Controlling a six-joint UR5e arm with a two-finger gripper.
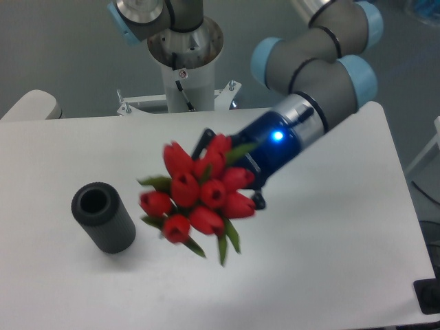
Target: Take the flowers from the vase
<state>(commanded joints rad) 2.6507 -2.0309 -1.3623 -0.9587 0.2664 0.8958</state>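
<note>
The flowers hang in mid-air near the centre of the frame, clear of the vase, a blurred cluster of red buds with green leaves pointing down. The gripper sits behind the blooms, its jaws hidden by them, apparently clamped on the bunch. The vase stands upright at lower left on the white counter, mouth hollow. The arm slants in from upper right, a blue light glowing at its wrist.
</note>
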